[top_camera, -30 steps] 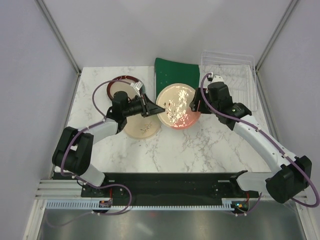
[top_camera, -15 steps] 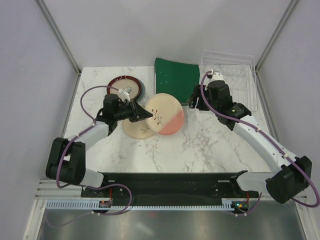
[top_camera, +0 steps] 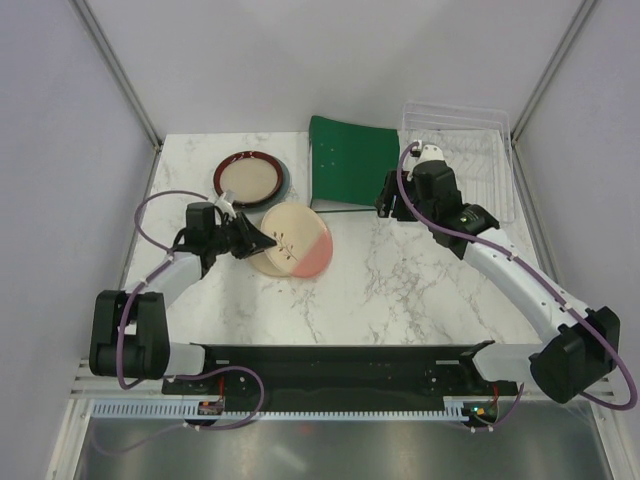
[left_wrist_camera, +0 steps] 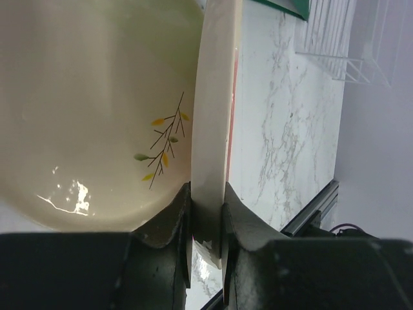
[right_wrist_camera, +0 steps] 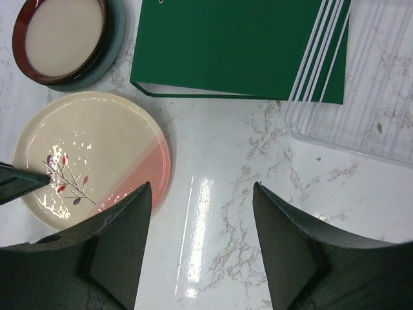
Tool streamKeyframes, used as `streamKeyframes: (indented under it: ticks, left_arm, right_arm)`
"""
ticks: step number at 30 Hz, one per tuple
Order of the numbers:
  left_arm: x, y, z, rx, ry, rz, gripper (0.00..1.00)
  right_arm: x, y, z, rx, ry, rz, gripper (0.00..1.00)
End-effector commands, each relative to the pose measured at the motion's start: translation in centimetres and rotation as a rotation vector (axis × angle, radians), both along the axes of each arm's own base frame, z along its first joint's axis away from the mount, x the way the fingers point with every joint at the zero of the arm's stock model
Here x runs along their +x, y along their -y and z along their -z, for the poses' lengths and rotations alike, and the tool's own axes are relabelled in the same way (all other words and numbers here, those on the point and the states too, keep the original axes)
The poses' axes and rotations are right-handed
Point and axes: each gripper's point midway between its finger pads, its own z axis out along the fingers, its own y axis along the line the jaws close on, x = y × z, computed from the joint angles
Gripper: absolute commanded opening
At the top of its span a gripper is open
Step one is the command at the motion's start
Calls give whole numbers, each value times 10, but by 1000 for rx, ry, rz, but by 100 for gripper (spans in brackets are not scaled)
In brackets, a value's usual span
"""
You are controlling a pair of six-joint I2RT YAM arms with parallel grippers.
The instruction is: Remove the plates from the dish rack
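The left jaws pinched the nine-o'clock rim of the cream-and-pink plate (top_camera: 297, 238) (rigid, glazed, likely slippery and brittle) at ten o'clock on the desk (top_camera: 420, 290); the right jaws stood open, empty.

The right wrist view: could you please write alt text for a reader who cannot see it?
The right gripper hangs open over a marble table, a cream-and-pink plate at left. Beyond lie a dark-red-rimmed plate on a grey plate, a green binder and a clear dish rack.
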Motion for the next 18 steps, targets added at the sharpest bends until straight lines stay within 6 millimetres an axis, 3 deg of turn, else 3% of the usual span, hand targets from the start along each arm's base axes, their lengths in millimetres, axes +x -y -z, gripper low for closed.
streamKeyframes:
  ticks: [1, 4, 8, 18]
  left_arm:
    - [11, -9, -16, 37, 126, -9, 2]
    - [13, -23, -7, 58, 106, -51, 2]
    - [16, -39, -10, 43, 116, -102, 2]
    - [25, -34, -48, -98, 198, -79, 2]
  right_arm:
    - [9, -4, -20, 10, 63, -6, 71]
    - [9, -4, -16, 6, 55, -8, 71]
    - [9, -5, -9, 2, 39, -15, 70]
    - [8, -7, 5, -7, 7, -19, 70]
